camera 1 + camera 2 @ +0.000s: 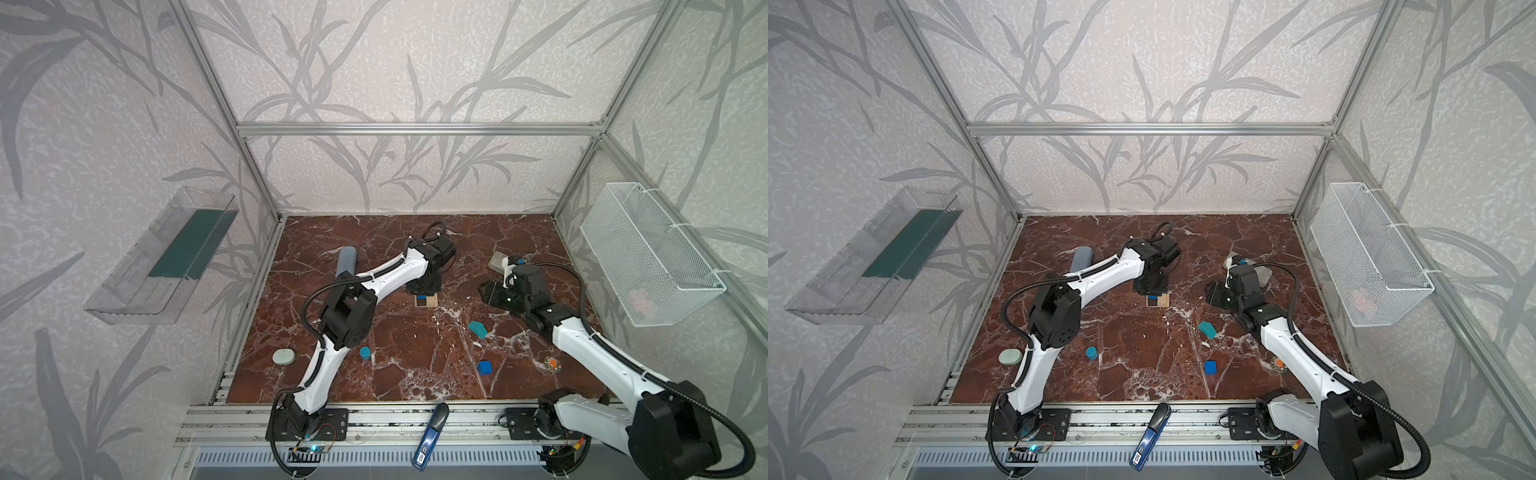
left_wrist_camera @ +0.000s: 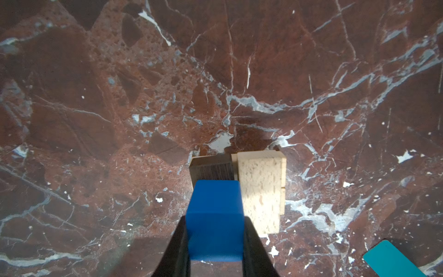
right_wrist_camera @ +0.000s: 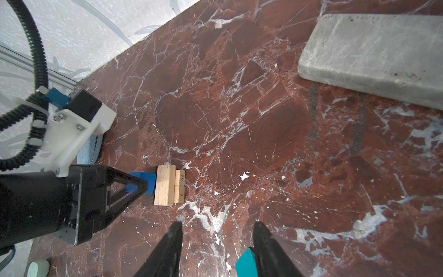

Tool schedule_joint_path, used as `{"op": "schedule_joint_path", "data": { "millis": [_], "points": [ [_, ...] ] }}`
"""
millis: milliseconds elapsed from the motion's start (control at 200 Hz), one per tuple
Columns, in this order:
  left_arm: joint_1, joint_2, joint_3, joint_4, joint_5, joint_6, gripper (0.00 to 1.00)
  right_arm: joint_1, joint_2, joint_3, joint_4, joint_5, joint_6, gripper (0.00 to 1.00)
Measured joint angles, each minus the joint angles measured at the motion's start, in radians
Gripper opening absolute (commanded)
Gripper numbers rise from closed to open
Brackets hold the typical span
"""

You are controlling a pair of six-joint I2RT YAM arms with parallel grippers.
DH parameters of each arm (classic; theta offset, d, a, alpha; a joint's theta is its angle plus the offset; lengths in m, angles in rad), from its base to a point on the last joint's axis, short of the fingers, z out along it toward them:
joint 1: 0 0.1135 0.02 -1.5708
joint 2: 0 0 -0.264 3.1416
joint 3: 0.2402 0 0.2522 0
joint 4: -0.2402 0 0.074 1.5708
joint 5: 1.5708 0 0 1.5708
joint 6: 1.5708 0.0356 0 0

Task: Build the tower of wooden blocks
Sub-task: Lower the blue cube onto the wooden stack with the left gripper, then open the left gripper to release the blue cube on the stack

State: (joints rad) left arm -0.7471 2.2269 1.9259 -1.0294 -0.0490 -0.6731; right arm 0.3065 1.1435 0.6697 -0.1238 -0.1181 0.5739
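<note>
My left gripper (image 2: 215, 219) is shut on a blue cube (image 2: 214, 223) and holds it over the dark brown bar (image 2: 211, 169) of the tower base (image 1: 427, 300). I cannot tell if the cube rests on that bar. A pale bar (image 2: 260, 191) lies beside the dark bar, over two shorter pale bars (image 3: 179, 185). My right gripper (image 3: 218, 225) stands open to the right of the base, with the teal house-shaped piece (image 3: 245, 263) just beside one finger. A blue cylinder (image 1: 365, 353) and a second blue cube (image 1: 484, 367) lie nearer the front.
A long grey-blue case (image 1: 347, 259) lies behind the left arm. A grey stone brick (image 3: 374, 57) sits behind the right gripper. A pale green disc (image 1: 284, 356) is front left and a small colourful object (image 1: 552, 364) front right. A wire basket (image 1: 648, 253) hangs on the right wall.
</note>
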Motion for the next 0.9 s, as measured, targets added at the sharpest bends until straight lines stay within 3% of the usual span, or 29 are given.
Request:
{"op": "schedule_joint_path", "data": {
  "millis": [645, 900],
  "points": [
    [-0.005, 0.000, 0.004, -0.014, -0.002, -0.003, 0.51, -0.001, 0.000, -0.004, 0.000, -0.005, 0.000, 0.49],
    [-0.005, -0.014, 0.004, -0.026, -0.027, 0.003, 0.51, -0.001, 0.000, -0.005, 0.000, -0.014, 0.001, 0.49]
  ]
}}
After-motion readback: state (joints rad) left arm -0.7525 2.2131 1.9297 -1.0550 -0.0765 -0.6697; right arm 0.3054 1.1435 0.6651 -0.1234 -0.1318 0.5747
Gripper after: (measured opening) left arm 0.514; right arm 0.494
